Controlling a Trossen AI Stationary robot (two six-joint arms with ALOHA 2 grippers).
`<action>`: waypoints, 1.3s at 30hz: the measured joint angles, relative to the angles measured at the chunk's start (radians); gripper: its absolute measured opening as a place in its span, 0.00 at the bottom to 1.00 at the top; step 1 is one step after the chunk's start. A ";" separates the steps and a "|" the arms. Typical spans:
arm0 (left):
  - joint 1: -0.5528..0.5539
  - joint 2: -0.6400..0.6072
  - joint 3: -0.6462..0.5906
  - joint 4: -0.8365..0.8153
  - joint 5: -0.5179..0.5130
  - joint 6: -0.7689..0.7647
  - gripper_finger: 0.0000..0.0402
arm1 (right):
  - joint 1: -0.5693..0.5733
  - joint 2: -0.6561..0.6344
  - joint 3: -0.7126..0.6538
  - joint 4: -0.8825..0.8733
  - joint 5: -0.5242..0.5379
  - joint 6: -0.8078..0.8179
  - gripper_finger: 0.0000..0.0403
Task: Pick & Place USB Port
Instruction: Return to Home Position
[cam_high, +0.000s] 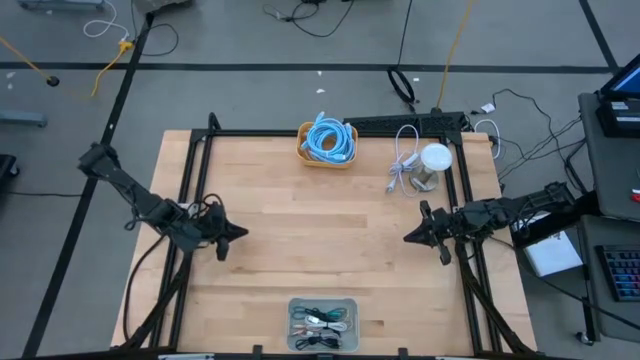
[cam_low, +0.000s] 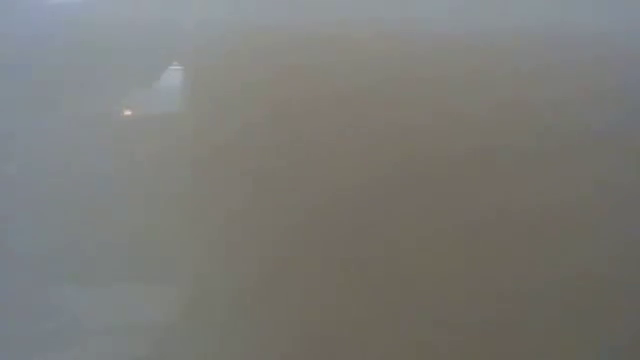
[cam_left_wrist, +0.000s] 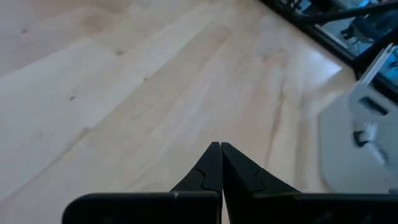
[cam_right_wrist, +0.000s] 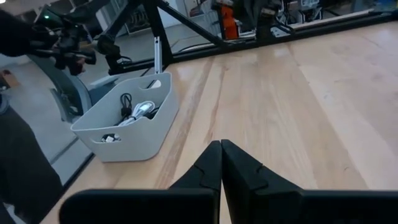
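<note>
Over the bench's (cam_high: 300, 220) 2 sides, left arm (cam_high: 150, 205) moves and right arm (cam_high: 500, 212) hangs parked, jaws pinched together, empty (cables (cam_high: 322, 320) apparently lie in the gray bin (cam_high: 322, 301)).

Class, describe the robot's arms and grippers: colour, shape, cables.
Both arms are black, slim and jointed. The left gripper and right gripper each carry two black fingers tapering to a point. Dark cables loop beside the left arm.

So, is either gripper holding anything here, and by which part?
Nothing. The left gripper and right gripper are both shut and empty over the wooden table; cables lie in the gray bin.
</note>
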 joint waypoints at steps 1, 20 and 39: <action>0.000 -0.025 -0.025 -0.001 0.000 0.005 0.00 | 0.000 0.000 0.000 0.001 0.000 -0.012 0.00; 0.054 -0.205 -0.137 -0.006 0.003 0.241 0.00 | 0.000 0.000 -0.008 0.187 0.002 -0.040 0.00; 0.053 -0.205 -0.137 0.026 0.004 0.290 0.08 | 0.000 0.000 -0.002 0.198 0.001 -0.040 0.00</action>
